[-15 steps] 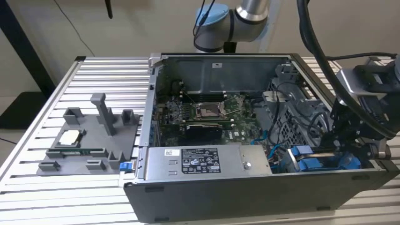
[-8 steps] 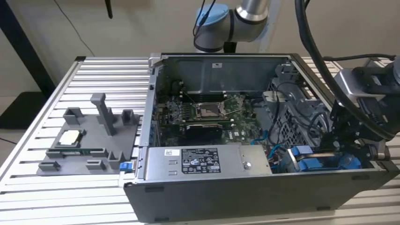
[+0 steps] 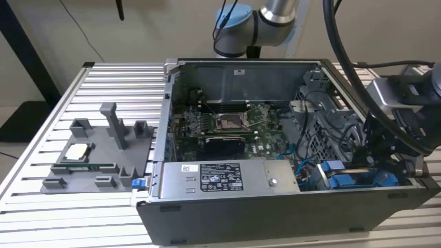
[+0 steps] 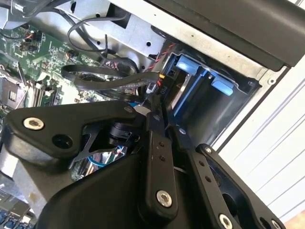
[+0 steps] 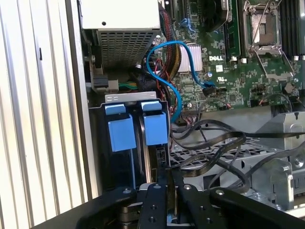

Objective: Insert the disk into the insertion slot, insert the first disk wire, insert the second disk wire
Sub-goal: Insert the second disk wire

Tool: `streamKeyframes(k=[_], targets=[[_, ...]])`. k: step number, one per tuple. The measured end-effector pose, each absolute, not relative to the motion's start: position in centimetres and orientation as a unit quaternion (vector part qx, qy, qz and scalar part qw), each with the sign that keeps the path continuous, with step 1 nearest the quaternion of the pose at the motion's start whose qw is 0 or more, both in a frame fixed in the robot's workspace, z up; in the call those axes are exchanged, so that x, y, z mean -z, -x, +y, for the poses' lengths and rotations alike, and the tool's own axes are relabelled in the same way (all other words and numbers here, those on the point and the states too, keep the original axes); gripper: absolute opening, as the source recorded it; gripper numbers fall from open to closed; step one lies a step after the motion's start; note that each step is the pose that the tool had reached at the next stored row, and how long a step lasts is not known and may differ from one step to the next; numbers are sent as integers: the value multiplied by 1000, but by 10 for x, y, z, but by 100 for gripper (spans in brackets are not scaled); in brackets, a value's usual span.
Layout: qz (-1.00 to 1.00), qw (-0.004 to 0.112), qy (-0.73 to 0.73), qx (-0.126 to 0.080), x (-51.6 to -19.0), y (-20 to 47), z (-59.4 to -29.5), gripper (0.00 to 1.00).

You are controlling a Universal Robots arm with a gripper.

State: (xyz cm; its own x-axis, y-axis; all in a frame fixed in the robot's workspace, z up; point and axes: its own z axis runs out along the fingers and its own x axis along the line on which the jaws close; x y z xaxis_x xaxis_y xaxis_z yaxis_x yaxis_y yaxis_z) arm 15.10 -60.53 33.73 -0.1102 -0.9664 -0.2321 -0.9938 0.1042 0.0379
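Hand (image 5: 167,183) pinched nearly shut on a thin wire connector just ahead of insertion slot (image 5: 136,143); judged: keep plug square, push gently.

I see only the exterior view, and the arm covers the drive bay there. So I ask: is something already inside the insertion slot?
Observer: Yes. In the first wrist view, two blue caddy tabs stand side by side inside the insertion slot.
Operator: Is a wire near the gripper?
Observer: In the second wrist view, a black connector with red and black wires lies just ahead of the gripper.
Operator: Any other cable there?
Observer: In the first wrist view, a blue cable loops from the motherboard toward the slot.
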Motion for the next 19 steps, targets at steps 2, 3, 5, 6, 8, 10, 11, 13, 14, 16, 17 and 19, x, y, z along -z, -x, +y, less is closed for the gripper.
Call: streamKeyframes(k=[2,3,5,6,8,10,11,13,14,16,17,19], targets=[[739,74,663,-92,-335,-151,-605,16],[739,74,663,-92,-334,-151,-605,16],[739,75,663,-93,-333,-151,-605,17],[739,75,663,-93,-334,-150,-605,24],[740,75,662,-93,-340,-150,-605,24],[740,75,662,-93,-349,-150,-605,24],[740,75,662,-93,-354,-150,-605,24],[740,75,662,-93,-362,-150,-605,24],[740,75,662,-93,-366,-150,-605,24],[740,75,662,-93,-371,-149,-605,24],[740,75,662,-93,-374,-149,-605,24],[740,76,661,-93,-378,-149,-605,24]])
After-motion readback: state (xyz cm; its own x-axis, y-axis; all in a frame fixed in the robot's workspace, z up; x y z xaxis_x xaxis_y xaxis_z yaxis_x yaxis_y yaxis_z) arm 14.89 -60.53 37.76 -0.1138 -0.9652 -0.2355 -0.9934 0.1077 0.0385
